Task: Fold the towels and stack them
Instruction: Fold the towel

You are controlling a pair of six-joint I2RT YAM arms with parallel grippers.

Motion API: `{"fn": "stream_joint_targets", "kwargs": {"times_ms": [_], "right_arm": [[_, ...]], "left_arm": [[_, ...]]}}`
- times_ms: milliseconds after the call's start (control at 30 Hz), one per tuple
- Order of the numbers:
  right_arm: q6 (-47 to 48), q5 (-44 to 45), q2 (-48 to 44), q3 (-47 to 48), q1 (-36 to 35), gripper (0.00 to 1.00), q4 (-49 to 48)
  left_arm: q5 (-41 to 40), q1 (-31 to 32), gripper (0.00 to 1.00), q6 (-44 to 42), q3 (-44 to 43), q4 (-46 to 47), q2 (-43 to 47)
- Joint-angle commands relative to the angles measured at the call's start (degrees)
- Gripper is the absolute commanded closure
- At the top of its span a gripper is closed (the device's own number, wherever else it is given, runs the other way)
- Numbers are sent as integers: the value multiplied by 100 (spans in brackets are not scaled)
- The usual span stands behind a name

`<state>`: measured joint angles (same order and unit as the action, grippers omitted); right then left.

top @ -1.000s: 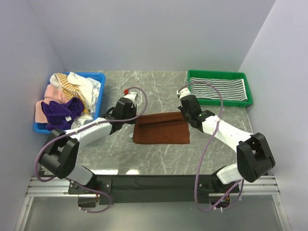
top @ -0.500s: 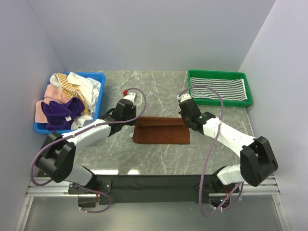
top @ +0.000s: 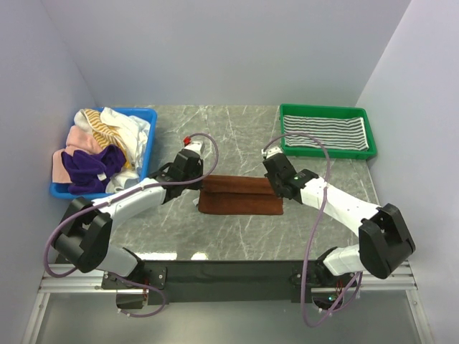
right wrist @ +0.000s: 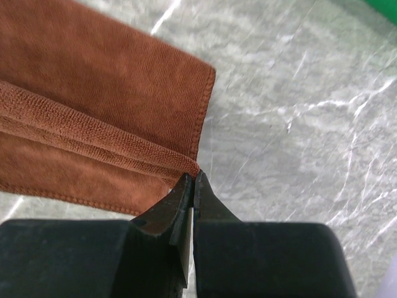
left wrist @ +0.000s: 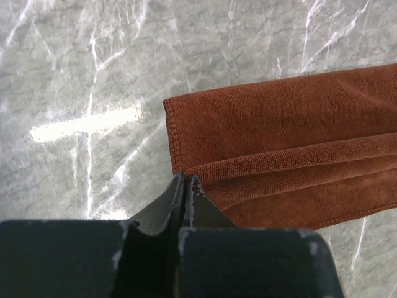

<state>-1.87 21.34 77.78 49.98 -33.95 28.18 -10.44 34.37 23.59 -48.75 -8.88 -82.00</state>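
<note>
The brown towel (top: 240, 195) lies on the grey marbled surface (top: 237, 136), about midway between the two arms. It is only partly folded. A raised ridge of cloth runs along its length, and a flat layer is seen on both sides of this ridge (the wrist views show it most clearly).

The left gripper (left wrist: 186, 181) is fully closed. The left end of the ridge is pinched between its fingertips, just at the hemmed short edge of the towel. The right gripper (right wrist: 193, 178) is closed in the same manner on the right end of the ridge, beside the stitched edge there. No gap is seen between the jaws of either gripper, and only the thin cloth is caught in them. In both wrist views the lower layer of the towel is seen resting flat on the surface.

At the far left of the surface a blue bin (top: 147, 115) is placed. It is filled with a loose pile of unfolded towels: a purple towel (top: 90, 168) at the front, a pink towel (top: 77, 140) beside it, a white towel (top: 125, 129), and a yellow-white striped towel (top: 100, 123) at the back. At the far right a green tray (top: 323, 107) is placed, and a grey-white striped towel (top: 326, 132) is laid flat in it. Both containers are well apart from the brown towel.
</note>
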Motion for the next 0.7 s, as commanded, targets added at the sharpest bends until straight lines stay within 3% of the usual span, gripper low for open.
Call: {"fn": "stream_joint_targets", "kwargs": {"times_ms": [0, 267, 500, 667], "right_arm": [[81, 195, 229, 91, -137, 100, 460], [134, 222, 729, 100, -384, 100, 653], [336, 168, 853, 100, -559, 100, 706], [310, 247, 687, 135, -656, 93, 881]], "left_arm": [[-283, 43, 99, 75, -12, -175, 9], [-459, 246, 95, 303, 94, -289, -124], [-494, 307, 78, 585, 243, -395, -10], [-582, 421, 59, 699, 340, -473, 140]]}}
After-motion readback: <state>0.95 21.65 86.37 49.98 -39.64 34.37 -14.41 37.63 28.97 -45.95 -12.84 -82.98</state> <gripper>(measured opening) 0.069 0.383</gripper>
